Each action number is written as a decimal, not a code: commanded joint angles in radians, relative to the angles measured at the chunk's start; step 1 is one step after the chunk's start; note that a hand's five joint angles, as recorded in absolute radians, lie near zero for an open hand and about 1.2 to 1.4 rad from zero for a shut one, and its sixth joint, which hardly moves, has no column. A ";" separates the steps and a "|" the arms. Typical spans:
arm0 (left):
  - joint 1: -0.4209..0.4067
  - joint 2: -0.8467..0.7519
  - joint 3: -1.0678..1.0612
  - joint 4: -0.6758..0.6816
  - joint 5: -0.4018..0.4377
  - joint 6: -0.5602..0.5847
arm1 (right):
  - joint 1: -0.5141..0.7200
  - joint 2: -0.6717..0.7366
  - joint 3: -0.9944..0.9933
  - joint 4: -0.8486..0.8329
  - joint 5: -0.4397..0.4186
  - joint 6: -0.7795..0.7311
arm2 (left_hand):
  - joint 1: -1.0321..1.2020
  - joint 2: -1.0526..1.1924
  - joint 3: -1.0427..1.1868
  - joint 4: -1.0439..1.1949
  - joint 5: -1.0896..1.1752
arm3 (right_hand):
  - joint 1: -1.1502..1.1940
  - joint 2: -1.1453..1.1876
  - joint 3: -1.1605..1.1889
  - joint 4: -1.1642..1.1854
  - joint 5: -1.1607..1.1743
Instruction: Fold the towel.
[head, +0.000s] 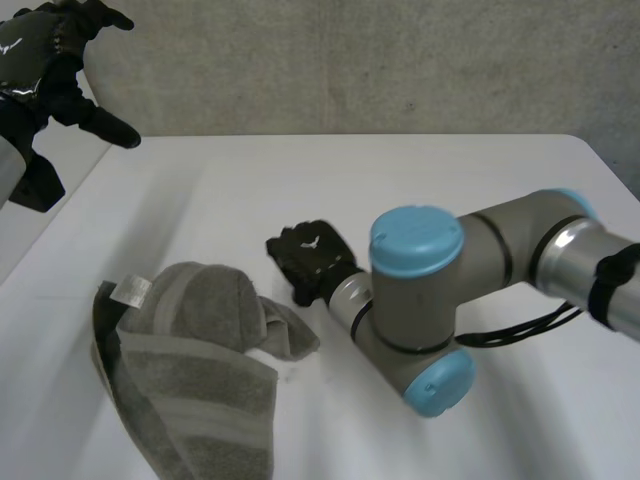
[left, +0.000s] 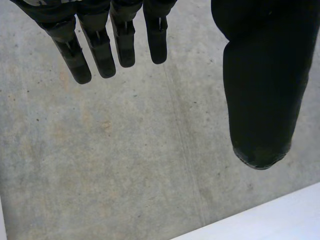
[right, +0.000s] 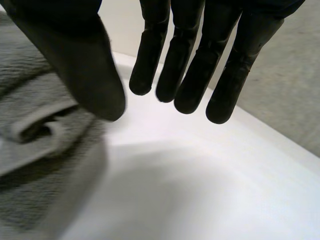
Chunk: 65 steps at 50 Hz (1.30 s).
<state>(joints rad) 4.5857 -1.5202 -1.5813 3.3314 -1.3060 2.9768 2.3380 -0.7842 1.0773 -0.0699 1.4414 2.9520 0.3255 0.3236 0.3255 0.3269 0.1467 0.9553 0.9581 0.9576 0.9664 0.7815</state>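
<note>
You are seeing the grey towel (head: 190, 390) lying bunched at the near left of the white table (head: 400, 190), with both hands holding nothing.

At the far left, your left hand (head: 55, 60) is hanging raised above the table's far left edge, well apart from the towel; in its wrist view its fingers (left: 100, 45) are reaching out straight and spread from the thumb, over a grey concrete surface (left: 125, 150). Moving right, the towel is sitting in a loose heap with folds doubling over each other and a small white tag (head: 130, 290) showing on its far left corner. Just beside the towel's right edge, your right hand (head: 310, 258) is hovering low over the table, its fingers (right: 195, 65) hanging straight and relaxed; you cannot tell whether its thumb is touching the cloth. The right arm (head: 480, 260) is reaching in from the right.
</note>
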 joint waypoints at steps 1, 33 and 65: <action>-0.002 0.070 -0.109 -0.027 0.002 0.151 | -0.054 -0.030 -0.002 0.031 0.001 0.002 | -0.009 -0.007 -0.009 -0.011 -0.005 | -0.294 -0.297 -0.296 -0.305 -0.294; -0.277 -0.231 -0.385 -0.204 0.033 0.685 | -0.088 -0.070 0.098 0.153 -0.021 0.001 | 0.408 0.410 0.408 0.406 0.412 | -0.506 -0.509 -0.509 -0.517 -0.507; -0.327 -0.072 -0.287 -0.158 -0.122 0.738 | -0.103 -0.064 0.070 0.159 -0.056 0.010 | 1.071 1.073 1.071 1.069 1.075 | -0.509 -0.512 -0.511 -0.520 -0.510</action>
<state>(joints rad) 4.2672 -1.7319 -1.8960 3.1724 -1.4253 3.7248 2.2365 -0.8589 1.1977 0.0739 1.4162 2.9550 1.1596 1.2108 1.2068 1.2115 0.9888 0.4694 0.4708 0.4646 0.4658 0.2799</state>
